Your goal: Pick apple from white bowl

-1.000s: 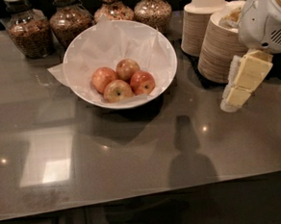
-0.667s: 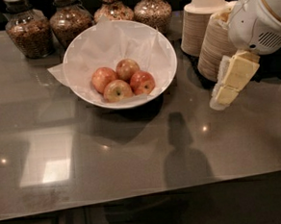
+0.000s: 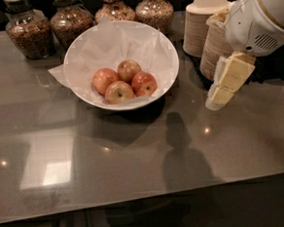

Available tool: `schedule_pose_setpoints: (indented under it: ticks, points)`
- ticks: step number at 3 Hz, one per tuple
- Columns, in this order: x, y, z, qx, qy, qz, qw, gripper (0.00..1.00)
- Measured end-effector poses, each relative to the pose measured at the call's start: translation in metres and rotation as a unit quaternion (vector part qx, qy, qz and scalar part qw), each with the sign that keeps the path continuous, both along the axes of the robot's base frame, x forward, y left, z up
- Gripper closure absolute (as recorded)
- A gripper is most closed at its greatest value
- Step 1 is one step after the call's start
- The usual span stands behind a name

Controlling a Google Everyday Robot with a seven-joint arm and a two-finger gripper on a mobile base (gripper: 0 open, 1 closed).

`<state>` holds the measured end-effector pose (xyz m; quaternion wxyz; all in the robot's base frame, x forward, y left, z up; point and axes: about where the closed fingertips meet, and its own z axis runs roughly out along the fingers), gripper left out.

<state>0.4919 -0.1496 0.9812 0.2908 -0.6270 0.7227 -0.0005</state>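
A large white bowl [image 3: 163, 44] lined with crinkled white paper stands at the back middle of the grey countertop. Several red-yellow apples [image 3: 125, 81] lie together at its bottom. My gripper [image 3: 218, 96], with pale yellow fingers, hangs from the white arm at the right. It is above the countertop, to the right of the bowl and apart from it. Nothing shows between the fingers.
Several glass jars of grains and nuts [image 3: 25, 28] line the back edge behind the bowl. Stacks of small beige disposable bowls [image 3: 205, 20] stand at the back right, just behind my gripper. The countertop [image 3: 87, 163] runs to a front edge near the bottom.
My gripper has moved left and slightly down, toward the bowl. The bowl and apples have not moved.
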Motion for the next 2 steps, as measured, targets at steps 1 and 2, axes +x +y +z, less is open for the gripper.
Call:
schedule_pose_setpoints:
  ticks: [1,2]
  points:
    - [0.021,0.025,0.001,0.048,-0.015,0.028,0.9983,0.00]
    - [0.041,0.056,-0.002,0.087,-0.009,0.062,0.9942,0.00]
